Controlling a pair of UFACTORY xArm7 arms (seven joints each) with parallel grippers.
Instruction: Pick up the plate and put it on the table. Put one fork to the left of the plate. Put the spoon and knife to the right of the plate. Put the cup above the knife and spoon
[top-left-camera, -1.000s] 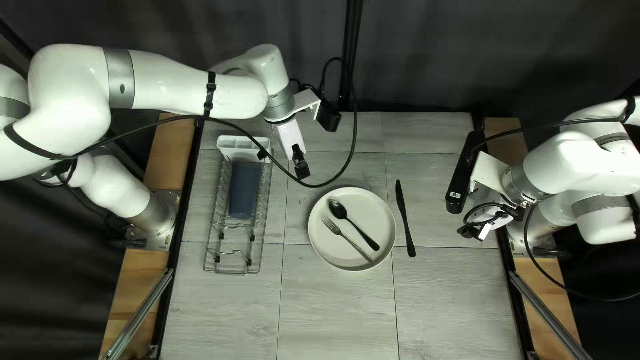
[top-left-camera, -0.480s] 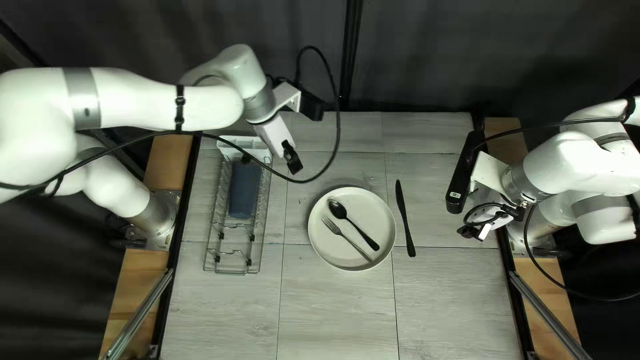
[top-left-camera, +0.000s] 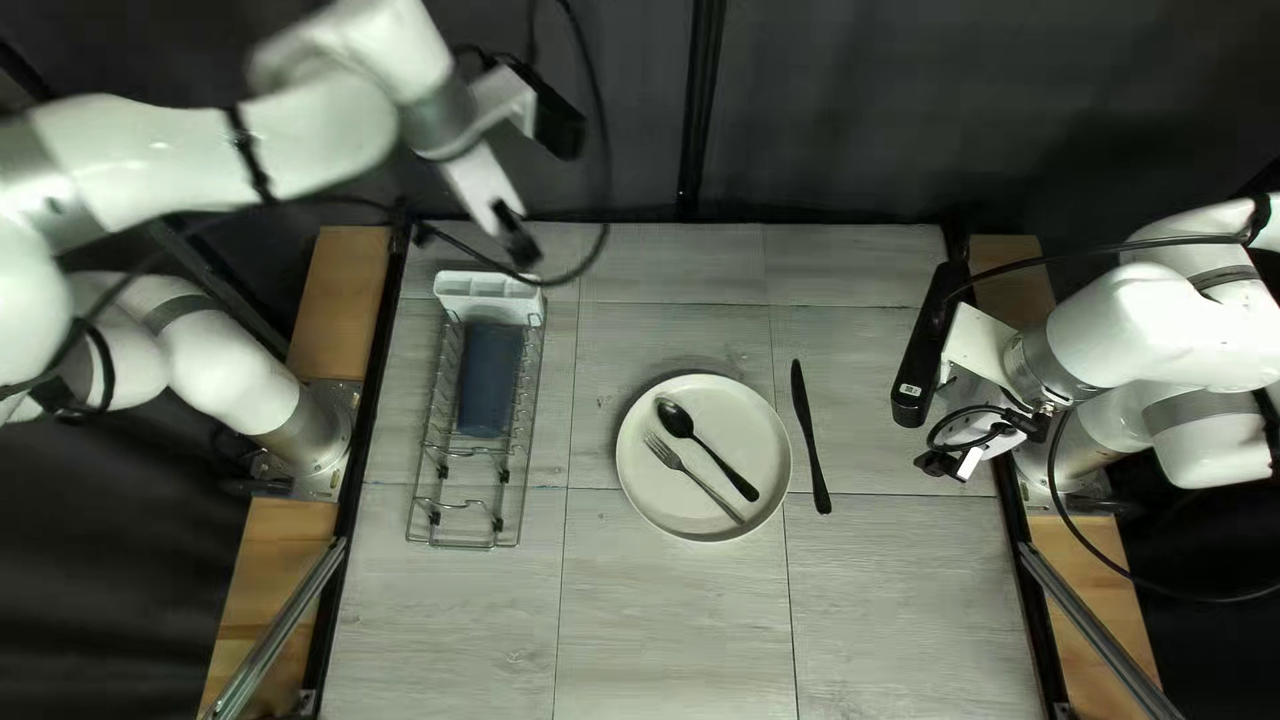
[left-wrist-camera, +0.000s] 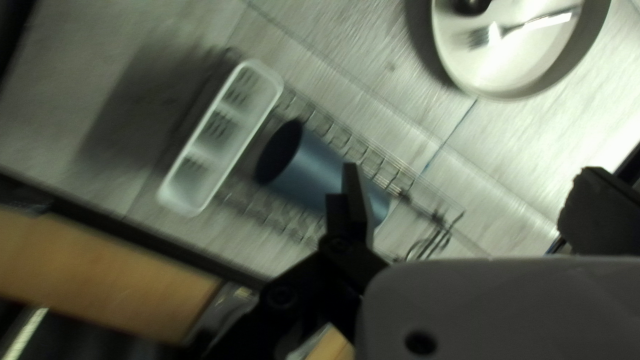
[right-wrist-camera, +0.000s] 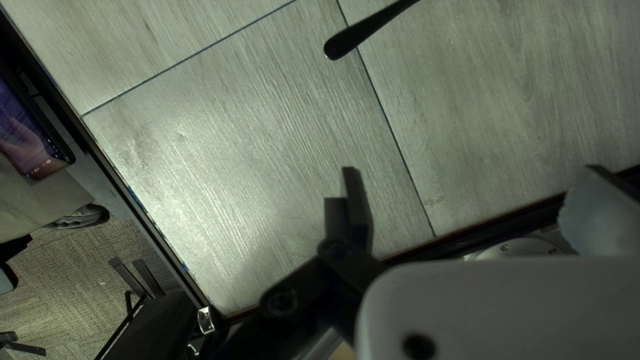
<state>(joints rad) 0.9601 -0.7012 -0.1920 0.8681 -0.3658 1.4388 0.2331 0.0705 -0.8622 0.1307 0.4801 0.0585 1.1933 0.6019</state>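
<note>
My left gripper (top-left-camera: 518,243) hangs above the table's far edge, beyond the dish rack; my right gripper (top-left-camera: 944,464) is over the table's right side. The plate (top-left-camera: 646,483) lies mid-table, with the black spoon (top-left-camera: 728,470) and the fork (top-left-camera: 664,454) on it. Right of the plate lies the black knife (top-left-camera: 810,440). A dark blue cup (top-left-camera: 490,380) lies on its side in the rack. In its wrist view my left gripper (left-wrist-camera: 472,193) stands open above the cup (left-wrist-camera: 312,168), holding nothing. Likewise empty, my right gripper (right-wrist-camera: 473,193) is open, the knife's end (right-wrist-camera: 347,41) ahead.
The wire dish rack (top-left-camera: 467,544) stands at the table's left, a white three-part holder (top-left-camera: 488,287) at its far end. A cable from my left arm loops over the table's far edge. Beyond the table's edge in the right wrist view are a screen (right-wrist-camera: 27,133) and a shoe (right-wrist-camera: 83,215).
My left arm has swung up and left in the top left view, its gripper moving from right of the rack to the table's far edge. My right arm and the tableware have stayed put.
</note>
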